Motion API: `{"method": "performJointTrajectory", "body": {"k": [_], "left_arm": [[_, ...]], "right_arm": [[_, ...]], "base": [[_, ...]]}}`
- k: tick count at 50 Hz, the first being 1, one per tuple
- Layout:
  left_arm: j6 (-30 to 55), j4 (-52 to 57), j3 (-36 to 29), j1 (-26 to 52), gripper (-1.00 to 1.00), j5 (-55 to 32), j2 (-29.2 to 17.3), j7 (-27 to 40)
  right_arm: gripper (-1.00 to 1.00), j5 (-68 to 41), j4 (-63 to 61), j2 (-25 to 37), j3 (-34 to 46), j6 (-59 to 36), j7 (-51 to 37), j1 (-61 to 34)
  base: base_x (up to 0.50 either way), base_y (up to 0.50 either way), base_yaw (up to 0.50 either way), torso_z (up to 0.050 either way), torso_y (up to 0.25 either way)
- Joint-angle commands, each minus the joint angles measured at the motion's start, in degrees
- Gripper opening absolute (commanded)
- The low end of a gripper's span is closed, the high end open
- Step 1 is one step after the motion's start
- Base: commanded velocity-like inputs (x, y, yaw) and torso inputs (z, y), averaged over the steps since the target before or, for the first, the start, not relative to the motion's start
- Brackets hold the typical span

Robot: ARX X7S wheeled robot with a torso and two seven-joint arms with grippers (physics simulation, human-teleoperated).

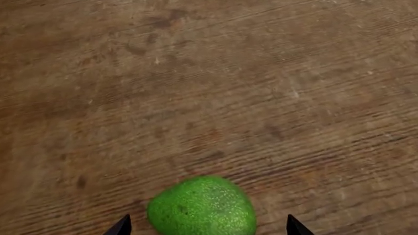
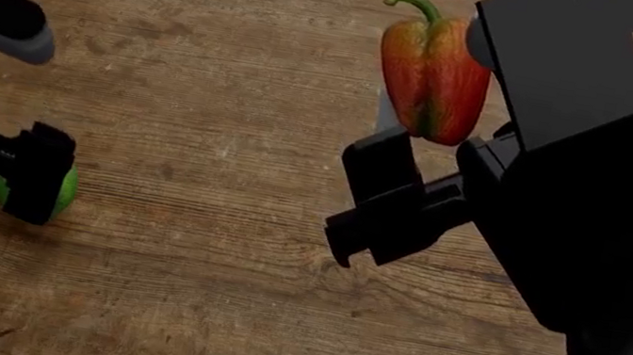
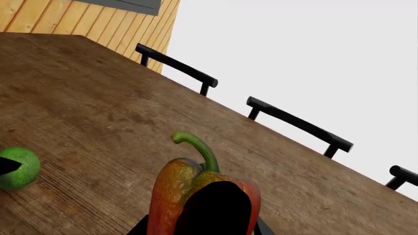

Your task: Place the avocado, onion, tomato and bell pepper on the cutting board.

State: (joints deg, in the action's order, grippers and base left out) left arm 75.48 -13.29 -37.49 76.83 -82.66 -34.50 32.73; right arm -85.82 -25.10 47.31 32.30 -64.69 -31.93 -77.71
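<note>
Right pincer (image 2: 420, 170) is clamped on the bell pepper (image 2: 433, 79), which is carried stem-up well clear of the worktop (image 2: 250, 34). Left pincer (image 1: 207, 226) stands apart, one tip on either side of the avocado (image 1: 201, 206), which rests on the worktop between them, untouched as far as can be seen. Recommended, in my judgement: lower the left pincer squarely to the fruit's widest girth before closing, since the egg shape may squirt out of a high grip; no cutting board is in view.

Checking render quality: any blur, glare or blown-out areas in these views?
Left wrist view: sharp, evenly lit wood grain, faint speckle sheen on the avocado. Head view: no glare, the bell pepper crisp, soft shadows. Right wrist view: background plain white beyond the table, a dark patch blocking the pepper's middle.
</note>
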Motion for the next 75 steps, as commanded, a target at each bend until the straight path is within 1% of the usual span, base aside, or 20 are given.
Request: {"method": "performJointTrajectory", "body": {"k": [1,35,46,47,53,63,65,70,75], "left_arm": [[-2.26,-1.89,-1.85,-0.59,1.0,3.13,0.51,-2.88],[-8.26,-6.96,-5.18,-5.57,1.0,7.92,1.81,-7.82],[-9.8,-8.96,-6.24,-5.79,1.0,9.78,2.33,-8.92],[-9.69,-8.64,-6.2,-5.75,-1.0,9.69,2.25,-8.66],[-9.44,-6.57,-5.64,-5.62,-1.0,9.06,1.44,-7.5],[-9.01,2.81,-3.99,-6.22,-1.0,6.49,-1.18,-4.9],[-9.45,5.23,-4.51,-5.86,-1.0,7.69,-1.7,-4.64],[-8.17,7.67,-2.34,-5.22,-1.0,3.51,-2.19,-3.83],[-9.93,10.28,0.44,-6.07,-1.0,0.86,-2.86,-2.56]], "right_arm": [[-1.0,0.56,-0.62,0.38,-0.24,-0.38,0.34,-0.16],[-1.0,-2.04,-1.81,1.04,-0.18,-1.02,-1.52,-1.3],[-1.0,-1.89,-2.64,1.76,-0.24,-0.36,-1.42,-0.22],[-1.0,-1.78,-2.75,1.81,-0.26,-0.24,-1.28,-0.08],[-1.0,-1.52,-3.11,2.06,-0.29,0.33,-1.24,0.6],[-1.0,-2.52,-3.24,2.2,-0.47,0.3,-1.95,-0.16],[-1.0,-2.41,-3.17,2.22,-0.49,0.39,-1.85,-0.24],[-1.0,-3.06,-3.0,2.61,-0.75,0.53,-2.6,-0.3],[-1.0,-2.76,-3.24,3.12,-0.45,0.26,-4.19,-0.06]], "base": [[0.0,0.0,0.0,0.0,0.0],[0.0,0.0,0.0,0.0,0.0],[0.0,0.0,0.0,0.0,0.0],[0.0,0.0,0.0,0.0,0.0],[0.0,0.0,0.0,0.0,0.0],[0.0,0.0,0.0,0.0,0.0],[0.0,0.0,0.0,0.0,0.0],[0.0,0.0,0.0,0.0,0.0],[0.0,0.0,0.0,0.0,0.0]]}}
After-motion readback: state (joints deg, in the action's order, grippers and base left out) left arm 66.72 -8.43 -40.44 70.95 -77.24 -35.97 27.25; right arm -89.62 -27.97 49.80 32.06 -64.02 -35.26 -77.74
